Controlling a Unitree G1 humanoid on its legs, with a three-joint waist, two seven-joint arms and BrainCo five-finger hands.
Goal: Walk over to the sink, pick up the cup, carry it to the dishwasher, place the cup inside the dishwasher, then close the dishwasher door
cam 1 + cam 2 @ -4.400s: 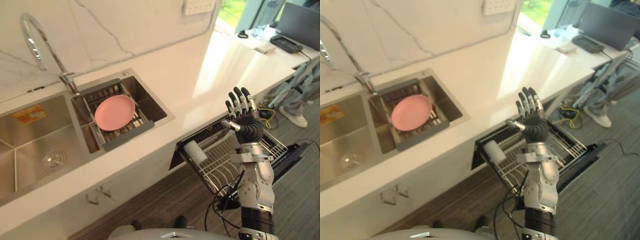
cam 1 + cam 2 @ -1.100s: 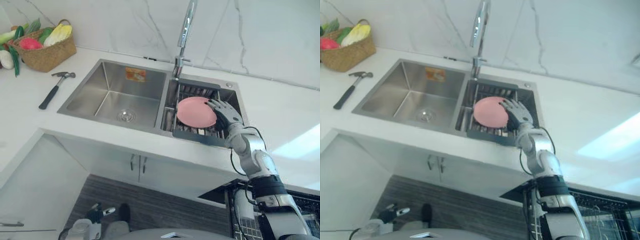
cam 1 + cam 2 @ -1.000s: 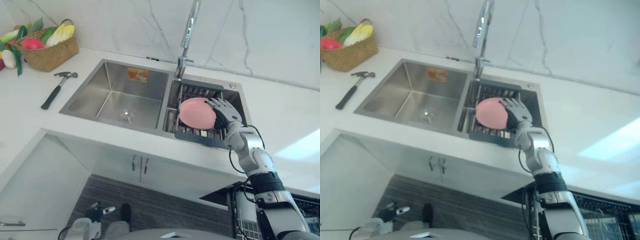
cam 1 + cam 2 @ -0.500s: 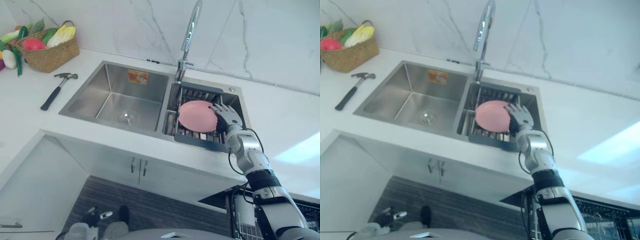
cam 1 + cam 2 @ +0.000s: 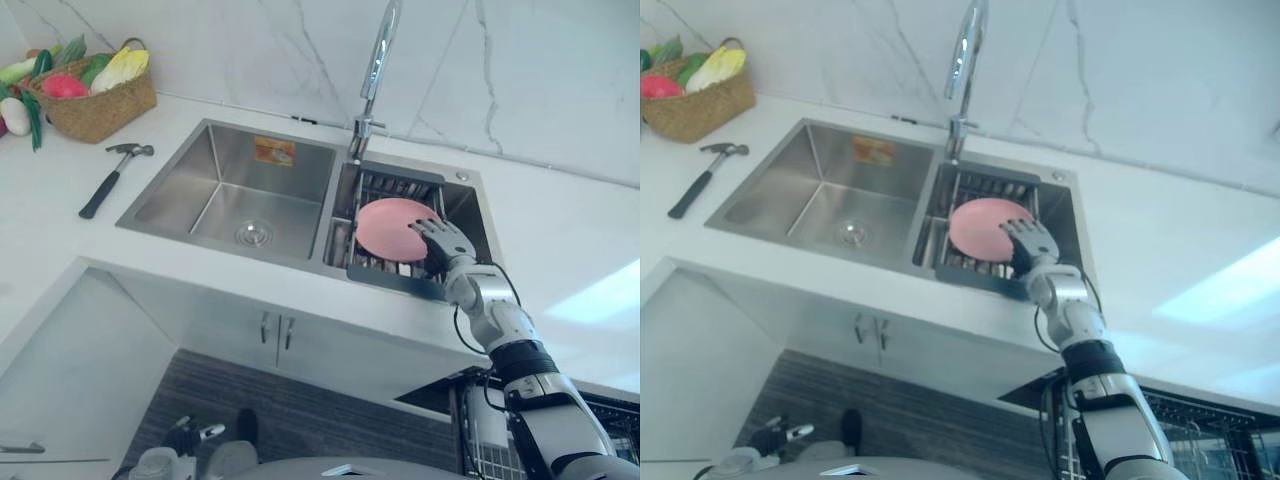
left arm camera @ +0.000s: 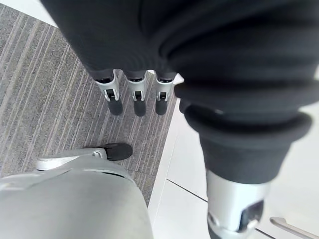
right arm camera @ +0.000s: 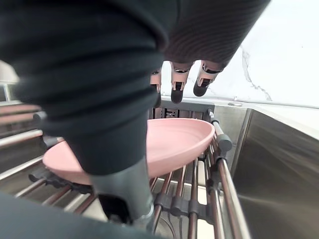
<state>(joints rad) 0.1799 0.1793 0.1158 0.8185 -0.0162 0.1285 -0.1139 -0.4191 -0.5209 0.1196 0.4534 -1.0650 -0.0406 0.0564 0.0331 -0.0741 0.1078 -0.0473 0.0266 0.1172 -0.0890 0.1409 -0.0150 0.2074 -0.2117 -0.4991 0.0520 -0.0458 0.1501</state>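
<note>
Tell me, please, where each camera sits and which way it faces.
Left eye: on the head, down at the sink; right robot hand at the plate.
Right eye: beside it, same scene.
Left wrist: along the left robot hand, down to the floor.
Right wrist: along the right robot hand, at the plate on its rack.
Shared: eyes and right wrist show the plate.

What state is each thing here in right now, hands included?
pink plate, resting on the sink rack, not gripped
right hand, open, fingers over the plate's rim
left hand, open, hanging above the floor
faucet, no water running
dishwasher rack, pulled out
hammer, lying on the counter
</note>
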